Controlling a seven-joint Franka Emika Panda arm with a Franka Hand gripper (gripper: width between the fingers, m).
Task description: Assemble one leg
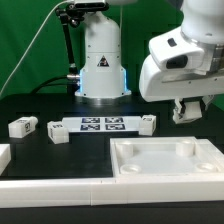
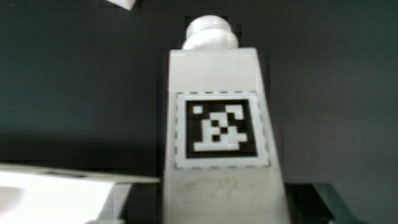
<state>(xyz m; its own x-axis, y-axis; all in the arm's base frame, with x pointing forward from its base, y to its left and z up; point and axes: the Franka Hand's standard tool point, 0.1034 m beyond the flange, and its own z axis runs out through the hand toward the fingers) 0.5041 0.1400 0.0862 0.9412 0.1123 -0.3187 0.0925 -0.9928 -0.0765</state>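
Observation:
In the wrist view a white leg [image 2: 221, 90] stands between my dark fingers [image 2: 327, 203]. A black-and-white tag [image 2: 221, 125] is on its face and a rounded peg is at its far end. My gripper [image 2: 228, 206] is shut on it. In the exterior view the gripper [image 1: 188, 110] hangs at the right, above the table and over the far right edge of the large white rimmed panel [image 1: 168, 163]. The held leg [image 1: 184, 109] shows partly between the fingers. A corner of the panel shows in the wrist view [image 2: 54, 190].
Three more small white legs lie on the black table: two on the exterior view's left [image 1: 22, 126] [image 1: 57, 131] and one [image 1: 148, 123] right of the marker board [image 1: 100, 125]. The robot base [image 1: 102, 65] stands behind. White pieces lie along the front edge [image 1: 55, 190].

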